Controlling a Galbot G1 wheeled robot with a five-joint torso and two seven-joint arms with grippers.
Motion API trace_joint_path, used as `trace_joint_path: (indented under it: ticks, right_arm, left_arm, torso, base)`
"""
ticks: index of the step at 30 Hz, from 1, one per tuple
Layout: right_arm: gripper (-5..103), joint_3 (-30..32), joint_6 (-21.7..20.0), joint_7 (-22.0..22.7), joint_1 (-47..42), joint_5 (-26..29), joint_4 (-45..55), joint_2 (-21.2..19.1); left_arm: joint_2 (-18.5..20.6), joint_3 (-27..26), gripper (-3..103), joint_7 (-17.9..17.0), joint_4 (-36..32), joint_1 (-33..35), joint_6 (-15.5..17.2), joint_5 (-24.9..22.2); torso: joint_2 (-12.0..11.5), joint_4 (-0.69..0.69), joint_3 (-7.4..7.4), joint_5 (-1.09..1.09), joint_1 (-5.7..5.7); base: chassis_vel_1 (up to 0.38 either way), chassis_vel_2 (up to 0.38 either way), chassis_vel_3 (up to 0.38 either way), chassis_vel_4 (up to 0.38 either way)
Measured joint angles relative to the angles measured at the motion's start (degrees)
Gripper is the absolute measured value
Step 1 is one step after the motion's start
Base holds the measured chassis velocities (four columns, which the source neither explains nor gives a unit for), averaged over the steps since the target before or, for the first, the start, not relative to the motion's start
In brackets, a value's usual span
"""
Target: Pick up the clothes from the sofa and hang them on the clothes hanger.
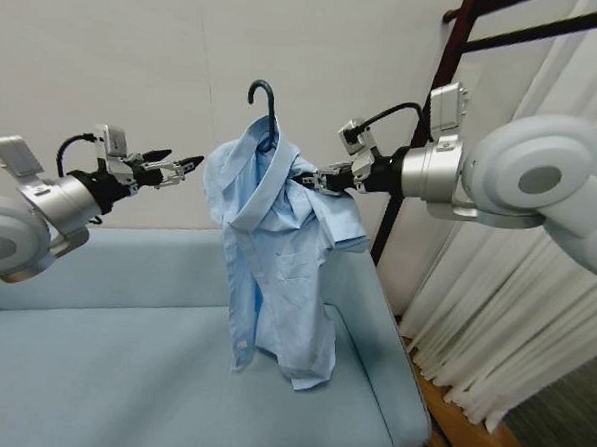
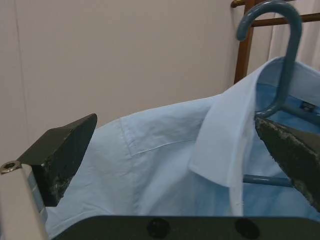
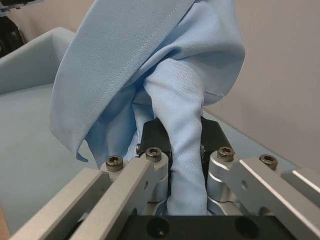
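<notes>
Shirt [image 1: 276, 262]: rumpled cloth in right claw [image 1: 309, 180]

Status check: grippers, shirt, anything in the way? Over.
Right gripper shut on shirt shoulder. Left gripper open beside other shoulder, not touching. Shirt on hanger, up over sofa. Rack behind right arm; no obstruction seen.

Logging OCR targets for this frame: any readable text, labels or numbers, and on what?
No readable text.
Dark neck label inside the shirt collar: too small to read.
No markings seen on the right gripper, clamped on the shirt, or the left gripper, open beside it.
</notes>
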Motion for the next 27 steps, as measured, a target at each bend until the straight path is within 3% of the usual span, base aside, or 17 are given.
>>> trace_joint_path:
  ticks: [5, 10, 12, 16, 19, 27]
  right_arm:
    - [10, 0.13, 0.28, 1.49, 0.22, -0.01, 0.49, 1.04]
    - [10, 0.14, 1.39, 1.74, 2.08, 1.09, 0.79, 1.85]
    - [10, 0.14, 1.6, 2.04, 2.64, 1.49, 0.96, 1.9]
    - [10, -0.15, 1.68, 2.18, 3.89, 2.36, 1.93, 1.4]
    - [10, -0.25, 1.7, 2.07, 3.89, 2.39, 2.59, 1.21]
    - [10, -0.66, 2.01, 2.28, 5.02, 2.73, 3.62, 2.23]
  left_arm:
    - [-0.88, 0.01, 102, 0.64, -1.92, 1.66, 0.57, -1.04]
    - [-2.54, 1.05, 92, 1.97, -1.43, 3.51, 0.62, 0.36]
    - [-2.89, 1.32, 86, 2.08, -1.23, 3.51, 0.59, 0.66]
    - [-3.37, 1.48, 64, 2.96, -0.85, 2.87, 0.43, 0.94]
    - [-3.26, 1.22, 59, 3.97, -0.51, 2.79, 0.42, 0.91]
    - [-3.35, 0.97, 26, 5.76, -0.28, 2.85, 0.44, 0.93]
  torso:
    - [0.0, 0.01, 0.0, -0.02, 0.0]
    - [0.0, 0.01, 0.0, -0.04, 0.0]
    - [0.0, 0.0, 0.0, -0.04, 0.0]
    - [0.0, 0.0, 0.0, -0.02, 0.0]
    - [0.0, -0.01, 0.0, -0.02, 0.0]
    - [0.0, 0.01, 0.0, -0.03, 0.0]
  base:
    - [0.0, 0.0, 0.0, 0.0]
    - [0.0, 0.0, 0.0, 0.0]
    - [0.0, 0.0, 0.0, 0.0]
    - [0.0, 0.0, 0.0, 0.0]
    - [0.0, 0.0, 0.0, 0.0]
    - [0.0, 0.0, 0.0, 0.0]
